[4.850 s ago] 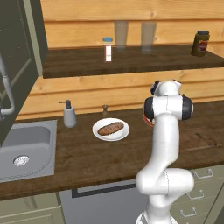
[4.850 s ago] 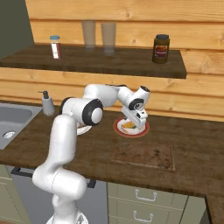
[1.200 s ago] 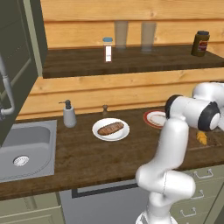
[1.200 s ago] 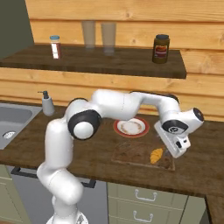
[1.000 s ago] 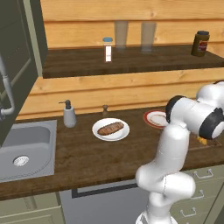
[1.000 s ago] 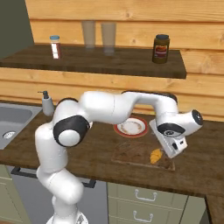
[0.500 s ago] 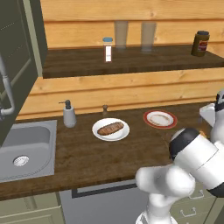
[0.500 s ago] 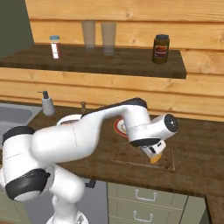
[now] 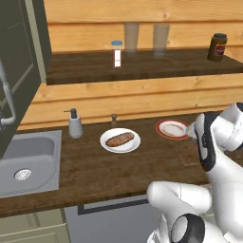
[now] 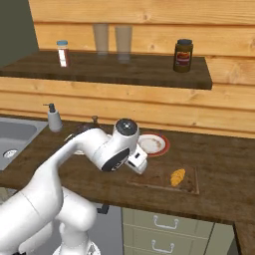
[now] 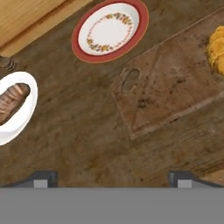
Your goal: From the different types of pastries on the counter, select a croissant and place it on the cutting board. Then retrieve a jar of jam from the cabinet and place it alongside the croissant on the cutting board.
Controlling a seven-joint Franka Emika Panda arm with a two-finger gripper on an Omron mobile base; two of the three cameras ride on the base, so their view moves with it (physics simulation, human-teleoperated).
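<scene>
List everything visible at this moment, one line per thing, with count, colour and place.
croissant: one, yellow-orange, on the cutting board.
cutting board: one, dark brown, on the counter right of the plates.
loaf-like pastry: one, brown, on the white plate.
white plate: one, mid-counter.
red-rimmed plate: one, white with red rim, nothing on it, near the wall.
soap dispenser: one, grey, beside the sink.
sink: one, grey, counter's left end.
shaker: one, white, blue cap, on the wooden shelf.
glasses: two, clear, on the shelf.
dark jar: one, brown, red label, shelf's right end.
gripper: one, dark fingertips, open, above the counter.
</scene>
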